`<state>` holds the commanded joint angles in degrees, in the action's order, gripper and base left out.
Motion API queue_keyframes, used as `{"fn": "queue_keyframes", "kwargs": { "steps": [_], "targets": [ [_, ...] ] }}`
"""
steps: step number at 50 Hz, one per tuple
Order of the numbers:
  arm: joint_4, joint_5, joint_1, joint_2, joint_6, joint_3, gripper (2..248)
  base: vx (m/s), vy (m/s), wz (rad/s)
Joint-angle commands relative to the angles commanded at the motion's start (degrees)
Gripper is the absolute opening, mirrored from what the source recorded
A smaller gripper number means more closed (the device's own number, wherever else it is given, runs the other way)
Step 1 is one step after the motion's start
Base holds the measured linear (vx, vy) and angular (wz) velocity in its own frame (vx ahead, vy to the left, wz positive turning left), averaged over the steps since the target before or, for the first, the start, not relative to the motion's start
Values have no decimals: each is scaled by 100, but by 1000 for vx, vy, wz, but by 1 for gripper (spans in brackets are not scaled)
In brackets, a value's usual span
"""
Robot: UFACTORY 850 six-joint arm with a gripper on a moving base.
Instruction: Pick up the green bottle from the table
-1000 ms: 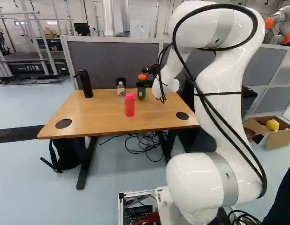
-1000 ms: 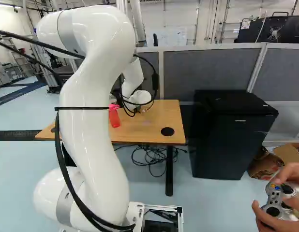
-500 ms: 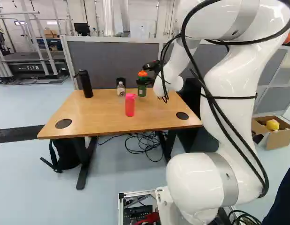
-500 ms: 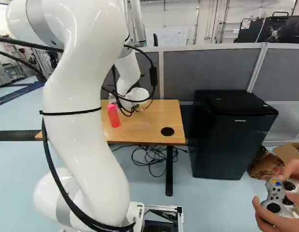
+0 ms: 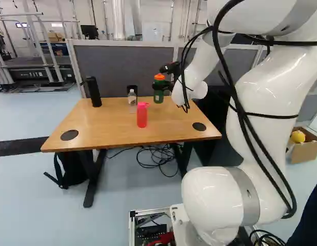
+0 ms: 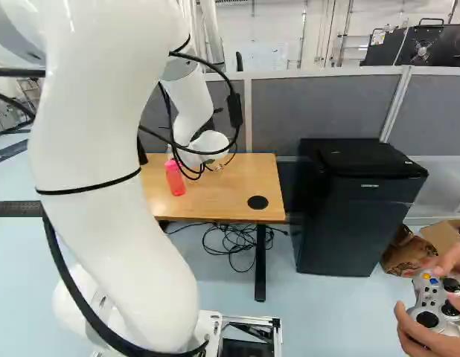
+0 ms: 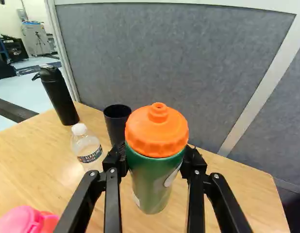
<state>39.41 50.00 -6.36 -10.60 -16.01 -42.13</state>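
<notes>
The gripper (image 7: 154,158), parted bottle-wide, clamps the orange-capped green bottle (image 7: 153,180); lift smoothly, upright, clear of the black tumbler (image 7: 115,127).

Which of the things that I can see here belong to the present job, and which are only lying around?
For the job:
green bottle, gripped from both sides
gripper, shut on it
table, the pick-up place

Only lying around:
pink bottle
clear bottle
black bottle
black cup
black backpack under the table
cardboard box on the floor
</notes>
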Motion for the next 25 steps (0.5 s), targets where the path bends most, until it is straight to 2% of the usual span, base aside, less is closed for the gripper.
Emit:
{"fn": "queue_keyframes", "kwargs": {
  "steps": [25],
  "targets": [
    [0,0,-283,858,0,566,122,0,0,0]
  ]
}}
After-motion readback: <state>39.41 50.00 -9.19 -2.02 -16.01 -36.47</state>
